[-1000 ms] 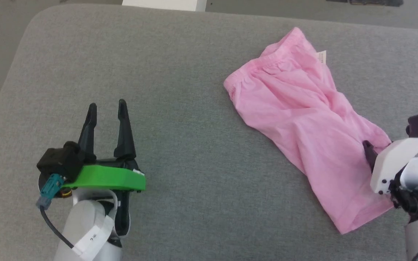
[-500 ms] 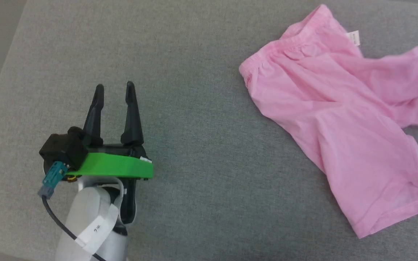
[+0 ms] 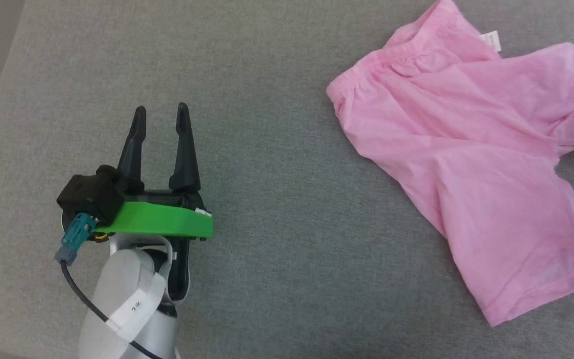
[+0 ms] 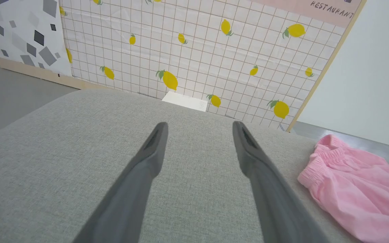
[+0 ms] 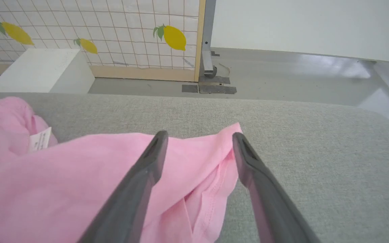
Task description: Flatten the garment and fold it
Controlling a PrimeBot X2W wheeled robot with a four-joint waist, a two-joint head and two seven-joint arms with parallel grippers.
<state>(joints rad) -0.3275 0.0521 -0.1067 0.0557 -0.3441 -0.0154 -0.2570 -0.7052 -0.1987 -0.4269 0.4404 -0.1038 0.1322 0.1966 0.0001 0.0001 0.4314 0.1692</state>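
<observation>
Looking down from the head: broad open table around left tool, released, empty; garment spread well apart at right. Left wrist: jaws wide over table, garment near at right; lemon-print panel beyond table's far edge. Right wrist: right tool released, straddling garment's hem, contact unclear; white box beyond.

"RESTAURANT" stands on the pink strip above the lemon wall panel; the print on the white sewn label is too small to read
</observation>
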